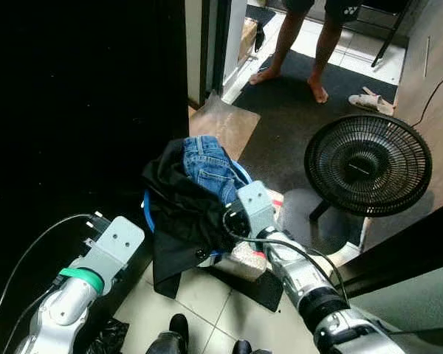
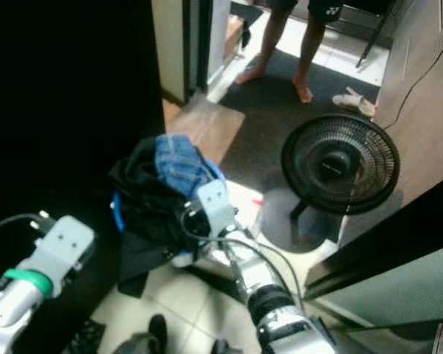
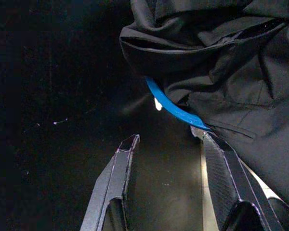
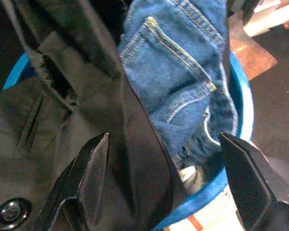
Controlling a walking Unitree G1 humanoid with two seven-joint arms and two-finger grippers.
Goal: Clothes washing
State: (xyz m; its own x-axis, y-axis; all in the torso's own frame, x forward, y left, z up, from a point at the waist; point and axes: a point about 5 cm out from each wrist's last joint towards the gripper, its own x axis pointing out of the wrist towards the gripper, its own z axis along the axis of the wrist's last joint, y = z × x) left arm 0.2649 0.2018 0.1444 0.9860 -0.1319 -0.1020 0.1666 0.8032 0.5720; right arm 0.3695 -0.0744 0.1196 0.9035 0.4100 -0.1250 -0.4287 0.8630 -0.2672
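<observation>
Here the right pincer [image 4: 166,178] hangs just over a blue basket [image 1: 149,214] heaped with clothes, its two black fingers spread wide and holding nothing. Between those fingers lies a fold of a black garment [image 4: 62,96], and just beyond them a pair of blue jeans [image 4: 183,67] sits on top of the pile, inside the basket's blue rim. A dark button [image 4: 9,211] on the black garment shows beside one finger.

The left pincer [image 3: 171,159] is low at the basket's other side, its fingers also parted and empty, with the blue rim and the hanging edge of the black garment just ahead of the fingertips; one finger lies very near the cloth, though whether it touches cannot be told.

Beyond the right pincer, on the dark floor mat [image 1: 280,110], a black round fan [image 1: 367,165] stands near the basket. Farther off, a person's bare legs [image 1: 295,44] stand in the doorway, with a sandal [image 1: 371,102] close by.
</observation>
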